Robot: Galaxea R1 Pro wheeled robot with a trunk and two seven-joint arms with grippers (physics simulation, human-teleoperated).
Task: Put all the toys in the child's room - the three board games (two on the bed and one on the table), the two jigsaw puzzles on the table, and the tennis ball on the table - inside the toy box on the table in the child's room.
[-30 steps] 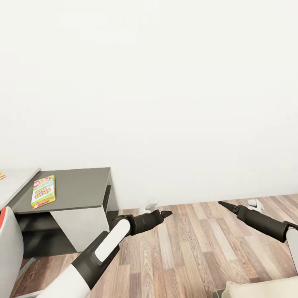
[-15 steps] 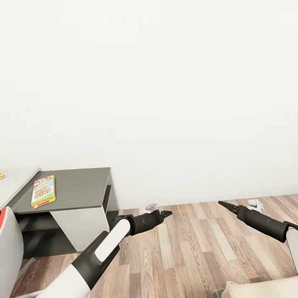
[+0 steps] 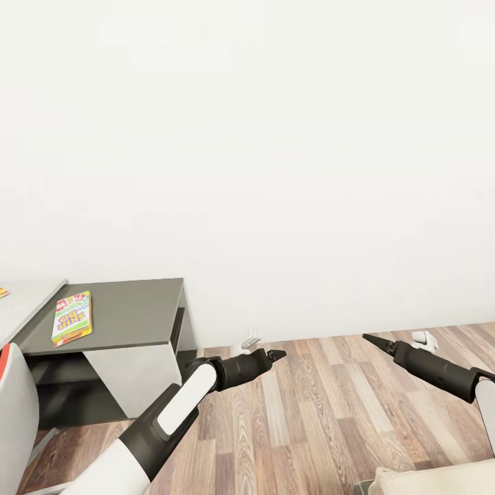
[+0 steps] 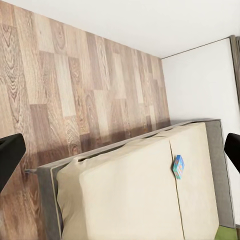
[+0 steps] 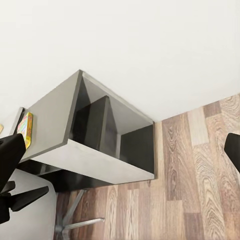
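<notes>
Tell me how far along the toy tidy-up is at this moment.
Nothing looks done: the Skip-Bo box lies on the dark grey cabinet section of the table, and a blue game box lies on the bed. Nothing is in hand; the left gripper and right gripper hang empty over the floor.

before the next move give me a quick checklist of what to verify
1. Left gripper free: ok, open, nothing between its fingers.
2. Right gripper free: ok, wrist view shows its fingers apart, nothing held.
3. A toy within sight: ok, the Skip-Bo box lies flat on the dark grey cabinet section of the table.
4. Bed toys located: ok in part, one blue board game lies on the bed; the second, cannot tell.
5. Toy box located: cannot tell.
6. Skip-Bo box within reach: not ok, both grippers hang over the wood floor.
</notes>
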